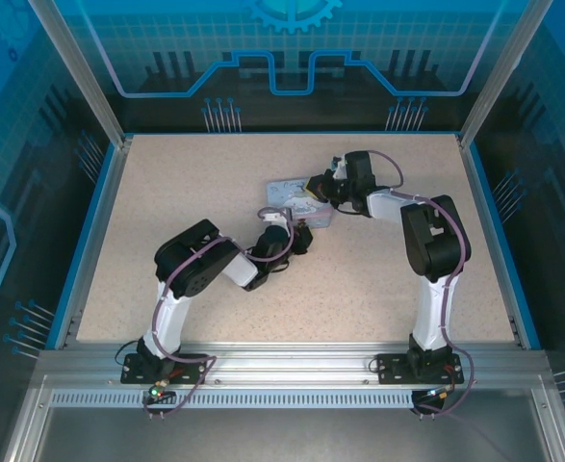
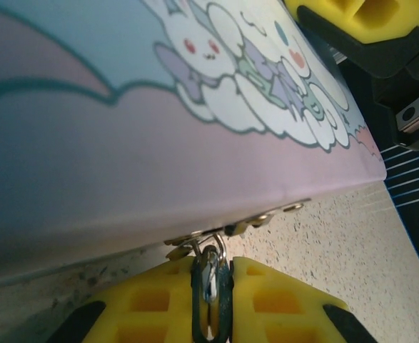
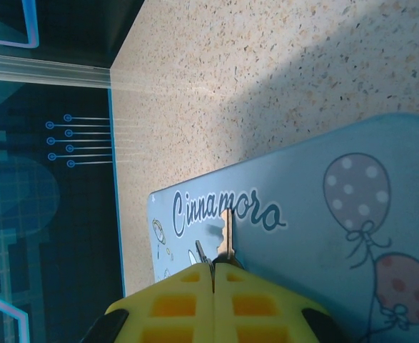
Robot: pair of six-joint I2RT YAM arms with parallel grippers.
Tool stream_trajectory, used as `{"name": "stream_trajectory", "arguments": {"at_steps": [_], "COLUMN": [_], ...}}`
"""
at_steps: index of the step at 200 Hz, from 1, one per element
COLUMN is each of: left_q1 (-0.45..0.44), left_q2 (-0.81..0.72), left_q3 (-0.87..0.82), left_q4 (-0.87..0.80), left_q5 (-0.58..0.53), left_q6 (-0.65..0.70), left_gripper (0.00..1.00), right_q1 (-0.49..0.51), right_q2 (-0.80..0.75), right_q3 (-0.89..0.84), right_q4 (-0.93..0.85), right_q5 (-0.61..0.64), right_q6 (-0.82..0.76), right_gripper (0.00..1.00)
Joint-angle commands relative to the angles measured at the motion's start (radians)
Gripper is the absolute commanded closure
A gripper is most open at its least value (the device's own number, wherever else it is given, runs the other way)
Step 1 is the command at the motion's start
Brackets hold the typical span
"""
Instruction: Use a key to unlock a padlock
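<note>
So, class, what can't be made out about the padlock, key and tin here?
Padlock: left wrist view, body sunk between the pads of the left gripper; keyhole hidden.
Key: right wrist view, head buried in the right gripper.
Tin: cut off by the edges in both wrist views.
Top view: padlock and key too small, behind the grippers.

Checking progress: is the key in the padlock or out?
Out. The key juts bare from the right gripper over the tin; the padlock sits apart, pinched in the left gripper at the tin's clasp.
</note>
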Motion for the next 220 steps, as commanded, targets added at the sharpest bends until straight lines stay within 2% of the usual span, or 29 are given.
{"name": "stream_trajectory", "arguments": {"at_steps": [1, 54, 88, 118, 151, 220], "left_q1": [0.002, 0.009, 0.013, 0.024, 0.039, 0.046], "left_q2": [-0.055, -0.153, -0.208, -0.235, -0.252, -0.304], "left_q3": [-0.030, -0.031, -0.025, -0.020, -0.050, -0.080], "left_q4": [-0.059, -0.230, -0.330, -0.381, -0.336, -0.295], "left_q5": [0.055, 0.152, 0.179, 0.188, 0.208, 0.219], "left_q6": [-0.029, -0.126, -0.186, -0.228, -0.308, -0.407], "left_gripper": [1.00, 1.00, 1.00, 1.00, 1.00, 1.00], "right_q1": [-0.013, -0.073, -0.085, -0.092, -0.094, -0.071], "right_q2": [-0.052, -0.167, -0.258, -0.349, -0.493, -0.761], "right_q3": [0.012, 0.025, -0.050, -0.178, -0.340, -0.682], "right_q4": [-0.094, -0.142, -0.131, -0.069, -0.035, 0.015], "right_q5": [-0.010, -0.028, -0.065, -0.119, -0.177, -0.150], "right_q6": [-0.036, -0.042, -0.053, -0.038, -0.040, 0.005], "right_gripper": [1.00, 1.00, 1.00, 1.00, 1.00, 1.00]}}
